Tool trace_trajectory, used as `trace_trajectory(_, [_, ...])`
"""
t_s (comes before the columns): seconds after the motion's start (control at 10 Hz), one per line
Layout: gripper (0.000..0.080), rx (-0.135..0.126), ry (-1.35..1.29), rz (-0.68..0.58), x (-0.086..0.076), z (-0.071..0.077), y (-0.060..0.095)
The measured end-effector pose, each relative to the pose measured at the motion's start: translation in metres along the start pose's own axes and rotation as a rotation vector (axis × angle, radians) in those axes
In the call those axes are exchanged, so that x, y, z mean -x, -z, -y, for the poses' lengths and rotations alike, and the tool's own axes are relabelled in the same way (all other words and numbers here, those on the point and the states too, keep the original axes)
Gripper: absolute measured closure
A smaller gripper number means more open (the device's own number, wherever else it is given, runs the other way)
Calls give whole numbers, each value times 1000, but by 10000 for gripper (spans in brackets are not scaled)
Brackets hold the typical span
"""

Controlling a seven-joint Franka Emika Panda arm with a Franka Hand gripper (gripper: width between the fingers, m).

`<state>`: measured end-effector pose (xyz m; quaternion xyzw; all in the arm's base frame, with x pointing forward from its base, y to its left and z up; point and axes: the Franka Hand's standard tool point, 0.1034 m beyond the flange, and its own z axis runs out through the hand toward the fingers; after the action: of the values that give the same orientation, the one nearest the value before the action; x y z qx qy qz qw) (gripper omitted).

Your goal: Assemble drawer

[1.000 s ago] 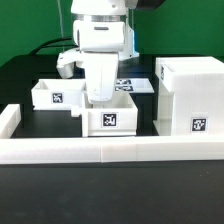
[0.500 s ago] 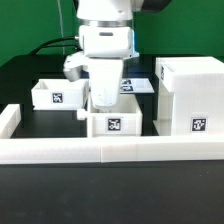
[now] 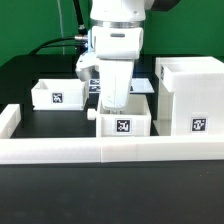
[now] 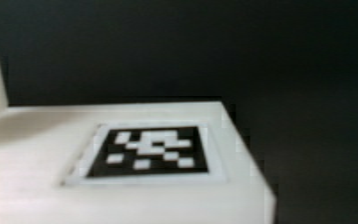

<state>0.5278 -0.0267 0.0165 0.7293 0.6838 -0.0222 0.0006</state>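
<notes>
A small white drawer box [image 3: 123, 124] with a black marker tag on its front stands in the middle, just behind the front rail. My gripper [image 3: 113, 103] reaches down into it from above. Its fingertips are hidden behind the box's wall, and it appears shut on that wall. A second small drawer box [image 3: 55, 95] stands at the exterior view's left. The tall white cabinet body [image 3: 190, 95] stands at the exterior view's right. In the wrist view a tagged white surface [image 4: 149, 150] fills the lower half of the frame very close up, and no fingers show.
A long white rail [image 3: 110, 151] runs along the front of the black table, with a raised end [image 3: 8, 120] at the exterior view's left. The marker board [image 3: 138, 86] lies behind the arm. Cables hang at the back.
The arm and the middle drawer box have moved together toward the exterior view's right, closer to the cabinet body. The left box and the cabinet have not moved.
</notes>
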Motion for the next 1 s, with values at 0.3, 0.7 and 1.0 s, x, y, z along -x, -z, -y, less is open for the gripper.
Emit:
trace_trajectory(0.3, [757, 3, 8, -6, -11, -3, 2])
trace_trajectory(0.7, [757, -9, 21, -9, -20, -8, 0])
trace_trajectory(1.0, [757, 9, 18, -12, -19, -8, -1])
